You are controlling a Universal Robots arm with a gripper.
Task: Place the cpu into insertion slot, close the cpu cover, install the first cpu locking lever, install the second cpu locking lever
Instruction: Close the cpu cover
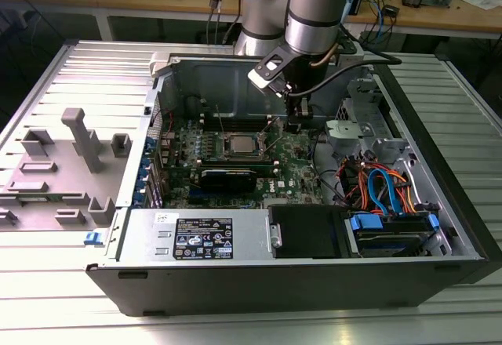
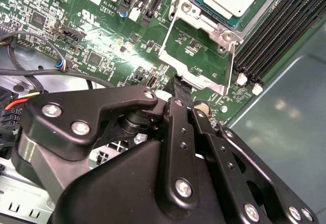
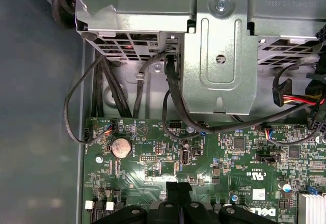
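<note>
One arm: mine, angled down into the computer case [image 1: 235,78], claw [image 1: 296,121] at 2 o'clock from the cpu [image 1: 239,143] in the exterior view.
Claw: fingers together, tips just beside the cpu cover [image 2: 194,75] edge in the second wrist view; whether they pinch anything I cannot tell.
Cpu: silvery-grey top up, seated in the insertion slot [image 2: 209,23].
Cover: standing open off the chip, green board showing through its window.

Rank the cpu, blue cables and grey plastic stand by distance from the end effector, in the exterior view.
1. cpu, beside the end effector.
2. blue cables, exterior view's right.
3. grey plastic stand, exterior view's far left.
</note>
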